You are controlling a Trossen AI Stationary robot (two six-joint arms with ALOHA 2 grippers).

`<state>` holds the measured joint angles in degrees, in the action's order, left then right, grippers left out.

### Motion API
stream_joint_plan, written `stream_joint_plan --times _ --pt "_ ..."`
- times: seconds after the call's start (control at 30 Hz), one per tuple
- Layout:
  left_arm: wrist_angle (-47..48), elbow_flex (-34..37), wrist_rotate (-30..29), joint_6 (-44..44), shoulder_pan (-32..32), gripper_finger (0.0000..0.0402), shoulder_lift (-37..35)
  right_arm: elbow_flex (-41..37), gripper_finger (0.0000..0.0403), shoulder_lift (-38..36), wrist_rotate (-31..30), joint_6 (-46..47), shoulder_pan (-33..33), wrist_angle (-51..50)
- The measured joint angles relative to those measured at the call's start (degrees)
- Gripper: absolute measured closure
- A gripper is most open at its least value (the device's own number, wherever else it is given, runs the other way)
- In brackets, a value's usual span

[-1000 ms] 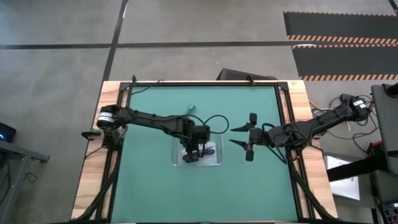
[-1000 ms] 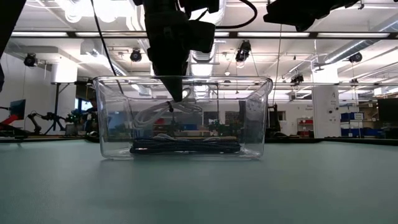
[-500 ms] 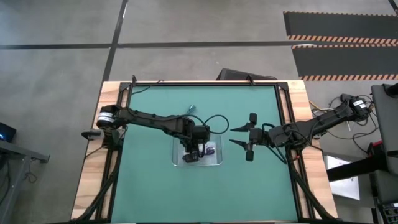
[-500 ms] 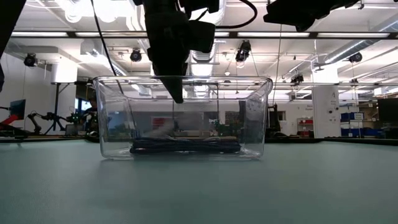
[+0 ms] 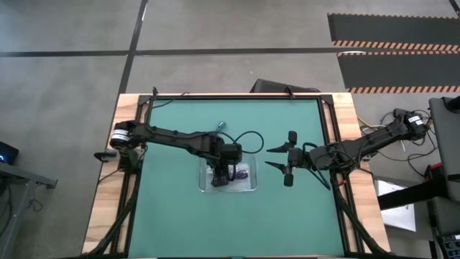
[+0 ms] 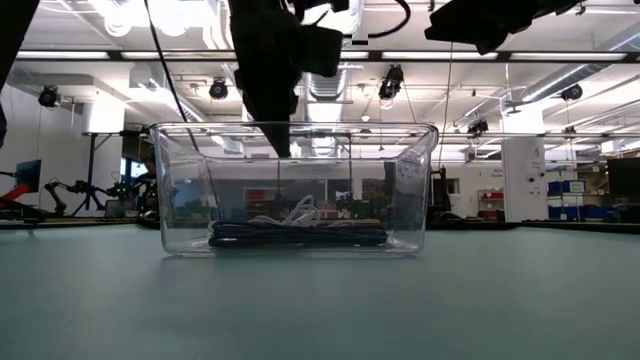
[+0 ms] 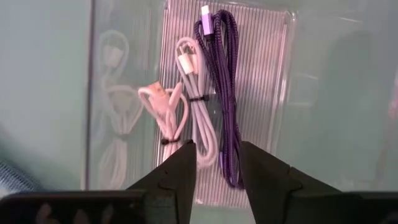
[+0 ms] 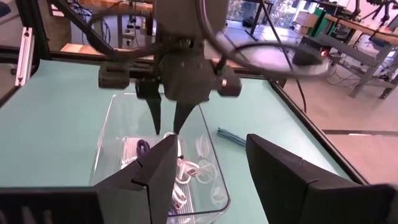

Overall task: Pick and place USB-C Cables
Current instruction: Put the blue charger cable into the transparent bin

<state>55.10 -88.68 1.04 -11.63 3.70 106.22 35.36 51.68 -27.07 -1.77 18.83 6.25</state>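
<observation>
A clear tray (image 5: 203,180) stands mid-table. On its floor lie three bundled USB-C cables: a purple one (image 7: 227,93), a white one (image 7: 198,106) and a pinkish-white one (image 7: 166,115). In the low view they show as a dark bundle (image 6: 300,236) with a white loop (image 6: 290,215) on it. A teal cable (image 5: 221,126) lies on the mat beyond the tray. My left gripper (image 7: 217,149) points down over the tray, open, with nothing between its fingers and its tips (image 6: 283,150) well above the cables. My right gripper (image 5: 273,157) hovers open to the tray's right.
The green mat has free room all round the tray. A black frame (image 5: 237,97) runs along the table's edges. The arms' long black wires (image 5: 248,137) loop above the mat beside the left wrist.
My left gripper, staying in place over the tray, has opened and let go of a white cable that hung from its fingertips. The cable has fallen and now lies on the tray floor among the others.
</observation>
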Motion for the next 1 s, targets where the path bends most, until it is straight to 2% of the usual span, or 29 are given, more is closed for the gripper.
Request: stream_joint_plan --times 0.27,0.6,1.0 --pt "1.75 -0.16 -0.82 3.91 -0.11 0.0295 -5.00 -0.03 0.0220 0.02 0.00 0.43 0.00 -0.01" --pt "0.04 -0.04 -12.11 11.04 -1.80 0.0295 -11.42 -0.05 0.0220 0.02 -0.02 0.49 0.02 -0.03" --pt "-4.08 3.47 -13.96 14.02 -11.44 0.0295 -14.10 -0.05 0.0220 0.02 -0.02 0.69 0.02 -0.06"
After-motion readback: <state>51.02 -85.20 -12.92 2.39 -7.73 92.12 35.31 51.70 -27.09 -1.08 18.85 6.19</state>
